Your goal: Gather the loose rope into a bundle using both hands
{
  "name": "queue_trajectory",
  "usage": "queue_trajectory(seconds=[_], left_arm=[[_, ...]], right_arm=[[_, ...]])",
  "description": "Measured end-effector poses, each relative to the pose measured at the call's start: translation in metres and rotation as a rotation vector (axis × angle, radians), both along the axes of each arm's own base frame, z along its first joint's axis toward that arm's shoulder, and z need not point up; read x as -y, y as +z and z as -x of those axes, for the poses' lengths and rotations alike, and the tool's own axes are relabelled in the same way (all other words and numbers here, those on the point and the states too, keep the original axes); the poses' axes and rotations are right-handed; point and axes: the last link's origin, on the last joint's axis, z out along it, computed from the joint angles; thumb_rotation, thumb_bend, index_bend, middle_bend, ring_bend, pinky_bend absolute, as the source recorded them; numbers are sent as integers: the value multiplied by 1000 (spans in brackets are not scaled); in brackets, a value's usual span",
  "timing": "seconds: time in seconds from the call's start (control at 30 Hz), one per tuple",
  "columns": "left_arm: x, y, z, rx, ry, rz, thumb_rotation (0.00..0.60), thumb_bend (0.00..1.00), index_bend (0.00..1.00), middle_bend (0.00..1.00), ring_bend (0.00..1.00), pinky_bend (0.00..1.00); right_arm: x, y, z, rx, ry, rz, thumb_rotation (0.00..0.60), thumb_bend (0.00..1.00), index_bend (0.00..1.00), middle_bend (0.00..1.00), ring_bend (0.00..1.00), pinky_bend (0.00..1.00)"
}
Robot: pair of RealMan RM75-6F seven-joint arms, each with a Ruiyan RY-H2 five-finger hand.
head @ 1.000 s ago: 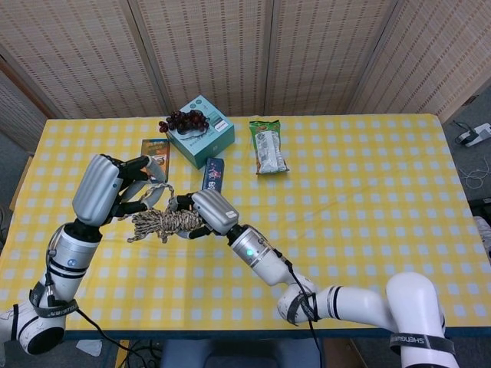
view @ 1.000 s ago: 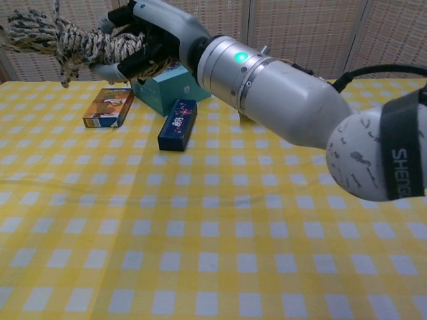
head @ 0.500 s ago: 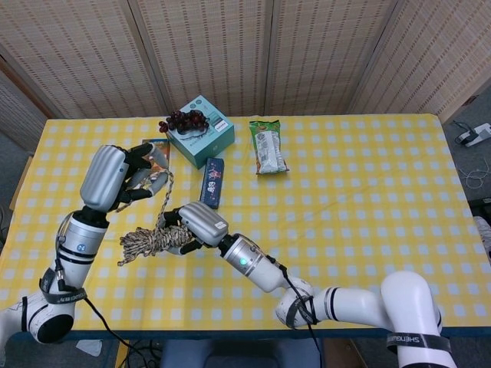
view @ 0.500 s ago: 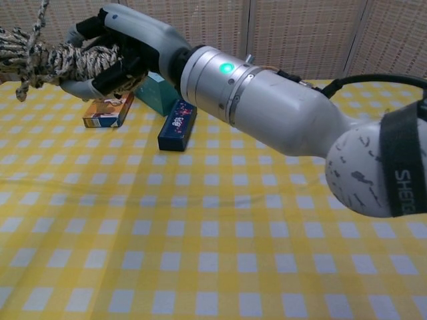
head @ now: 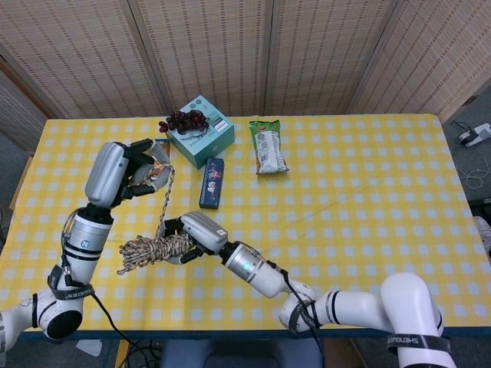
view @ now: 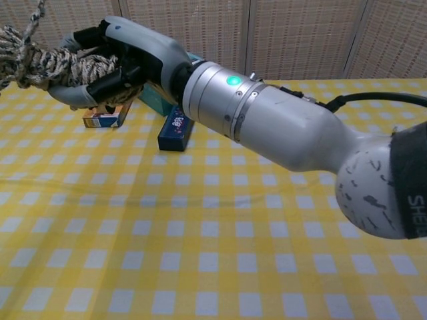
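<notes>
A bundle of speckled beige rope (head: 153, 250) hangs above the table's front left, and my right hand (head: 196, 233) grips its right end. The chest view shows the same rope bundle (view: 37, 61) held in that right hand (view: 117, 60), fingers wrapped round it. One strand (head: 164, 201) runs up from the bundle to my left hand (head: 136, 170), which pinches its top end higher up, over the left side of the table. The left hand is out of the chest view; only the strand (view: 37, 13) shows at the top left there.
On the yellow checked table (head: 353, 192) lie a teal box (head: 201, 132) with grapes (head: 184, 119), a dark blue packet (head: 211, 182), a green snack bag (head: 268, 146) and an orange box (view: 107, 115) behind the rope.
My right hand has carried the rope bundle toward the table's front edge. The left hand has moved back, drawing one strand out straight between the hands.
</notes>
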Motion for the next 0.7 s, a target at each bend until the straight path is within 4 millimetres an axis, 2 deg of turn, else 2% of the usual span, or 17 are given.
queue_trajectory(seconds=[0.17, 0.47, 0.7], left_arm=[[-5, 3, 5, 53, 35, -16, 600, 397, 743, 1000, 989, 1000], [-17, -3, 23, 109, 172, 67, 600, 397, 742, 1000, 988, 1000], [-24, -11, 42, 65, 262, 104, 600, 397, 741, 1000, 986, 1000]], right_arm=[[-3, -1, 3, 6, -7, -28, 600, 262, 924, 719, 544, 611], [-7, 1, 1, 68, -10, -3, 600, 247, 931, 729, 561, 625], [-11, 3, 0, 124, -27, 38, 600, 234, 935, 736, 566, 628]])
